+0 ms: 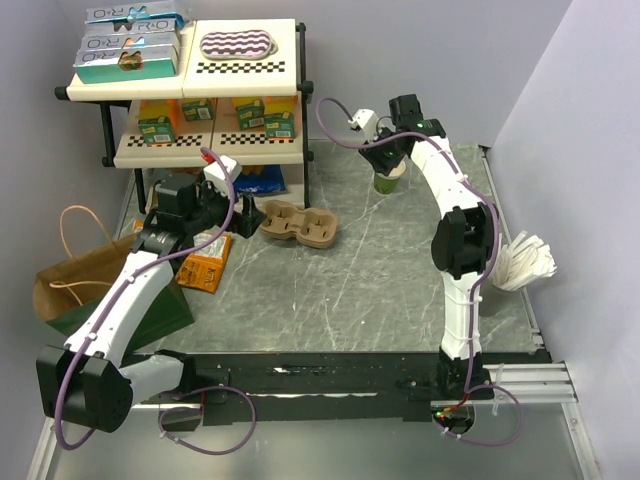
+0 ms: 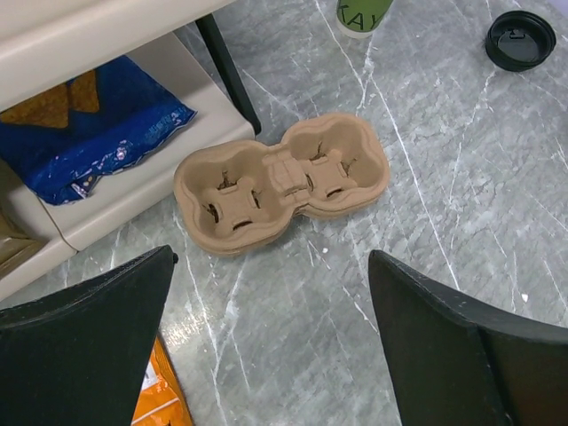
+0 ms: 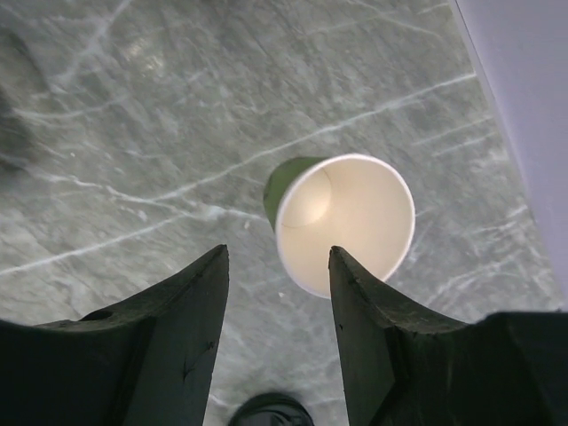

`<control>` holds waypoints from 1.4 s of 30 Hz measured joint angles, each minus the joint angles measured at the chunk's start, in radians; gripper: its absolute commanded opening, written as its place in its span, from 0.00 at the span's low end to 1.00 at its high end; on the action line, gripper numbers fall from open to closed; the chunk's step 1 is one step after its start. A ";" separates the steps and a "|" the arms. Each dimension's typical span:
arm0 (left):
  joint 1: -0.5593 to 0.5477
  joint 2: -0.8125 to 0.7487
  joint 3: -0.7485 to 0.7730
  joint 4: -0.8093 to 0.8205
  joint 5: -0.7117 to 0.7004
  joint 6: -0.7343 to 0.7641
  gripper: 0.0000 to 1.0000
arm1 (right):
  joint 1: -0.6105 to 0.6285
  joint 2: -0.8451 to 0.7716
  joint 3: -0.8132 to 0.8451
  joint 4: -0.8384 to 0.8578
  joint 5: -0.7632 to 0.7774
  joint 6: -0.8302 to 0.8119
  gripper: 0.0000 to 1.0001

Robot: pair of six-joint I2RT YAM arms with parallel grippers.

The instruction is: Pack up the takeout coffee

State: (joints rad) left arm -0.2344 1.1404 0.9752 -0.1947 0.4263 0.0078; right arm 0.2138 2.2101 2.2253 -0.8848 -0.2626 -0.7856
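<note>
The takeout coffee, a green paper cup point(image 1: 389, 181) with a cream inside, stands upright and without a lid at the back of the table. The same cup point(image 3: 346, 222) lies just past my right gripper's tips in the right wrist view. My right gripper point(image 3: 278, 250) hovers over it, jaws partly apart, with only table between them. A round black lid point(image 2: 520, 40) lies right of the cup point(image 2: 359, 16). My left gripper point(image 2: 271, 256) stands wide open over bare table, just short of the brown pulp carrier point(image 2: 282, 182).
A three-tier shelf rack point(image 1: 200, 90) with boxes stands at the back left, its black leg point(image 2: 229, 75) near the carrier point(image 1: 300, 225). A brown paper bag point(image 1: 75, 280) and an orange packet point(image 1: 205, 262) lie left. White bundled items point(image 1: 525, 262) sit at the right edge.
</note>
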 measured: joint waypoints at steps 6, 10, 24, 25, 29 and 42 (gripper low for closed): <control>0.000 0.000 -0.006 0.003 0.003 0.000 0.97 | 0.000 0.002 0.002 -0.030 0.041 -0.056 0.56; 0.000 0.000 -0.006 0.003 0.004 0.002 0.97 | 0.000 0.008 0.002 -0.056 0.072 -0.106 0.54; 0.000 0.000 -0.006 0.010 0.005 0.007 0.97 | 0.003 0.074 0.002 -0.097 0.143 -0.269 0.55; 0.000 0.000 -0.006 0.010 0.005 0.007 0.97 | 0.004 0.079 0.002 -0.098 0.147 -0.277 0.55; 0.000 0.000 -0.006 0.010 0.005 0.007 0.97 | 0.009 0.087 0.002 -0.105 0.171 -0.316 0.54; 0.000 0.000 -0.007 0.011 0.004 0.008 0.97 | 0.018 0.089 0.008 -0.109 0.191 -0.401 0.27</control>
State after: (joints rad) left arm -0.2344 1.1408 0.9684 -0.1837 0.4301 0.0154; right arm 0.2314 2.2990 2.2330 -0.9936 -0.0719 -1.1862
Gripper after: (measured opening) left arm 0.969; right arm 0.341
